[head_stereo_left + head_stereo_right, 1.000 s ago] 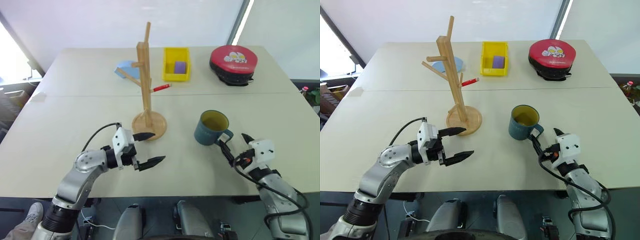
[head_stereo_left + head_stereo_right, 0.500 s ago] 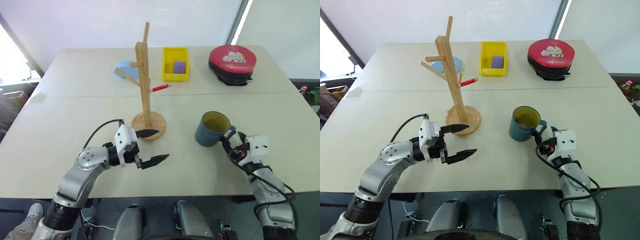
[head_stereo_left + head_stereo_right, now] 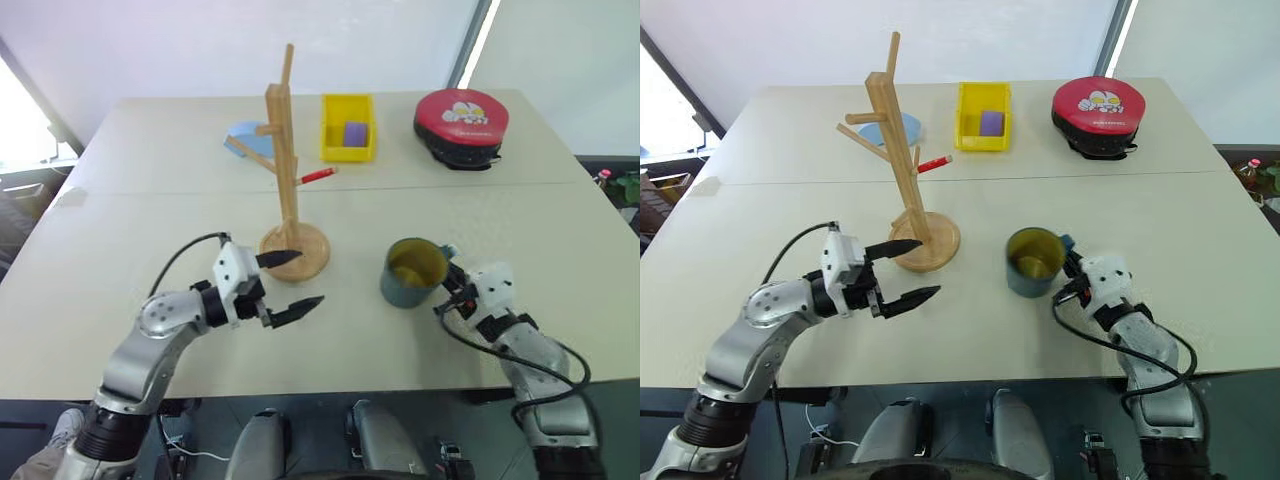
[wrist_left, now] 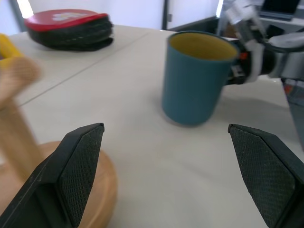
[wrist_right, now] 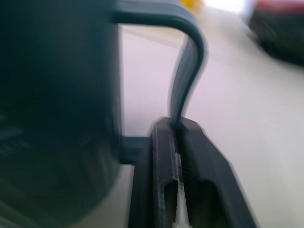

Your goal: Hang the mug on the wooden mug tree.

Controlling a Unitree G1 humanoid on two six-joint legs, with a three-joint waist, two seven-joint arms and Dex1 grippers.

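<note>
Already your right gripper (image 5: 176, 124) had its jaws clamped on the loop handle of the mug (image 3: 409, 273), low on the loop where it curves back toward the body, as the right wrist view showed. The mug stood on the table (image 3: 520, 215), mouth up, in front of your right arm and well to the right of the mug tree (image 3: 287, 170). Whether its base had left the surface I could not tell; from the left wrist view it looked to be resting there or barely clear.

Your left gripper (image 3: 283, 284) hung just beside the round base of the tree on the near side, jaws spread wide and holding nothing, pointed across toward the mug. Behind the tree lay a yellow bin (image 3: 349, 128) and a red pad (image 3: 461, 116), both well clear of the work.

So you were at the grasp, I judge, with the lift and carry ahead. The next move called for raising the mug clear of the table, bringing it left to the tree, and turning your wrist so the open loop faced a peg. The grip sat low on the loop, leaving the upper part free for threading. Your left gripper could steady the base if the post rocked.
</note>
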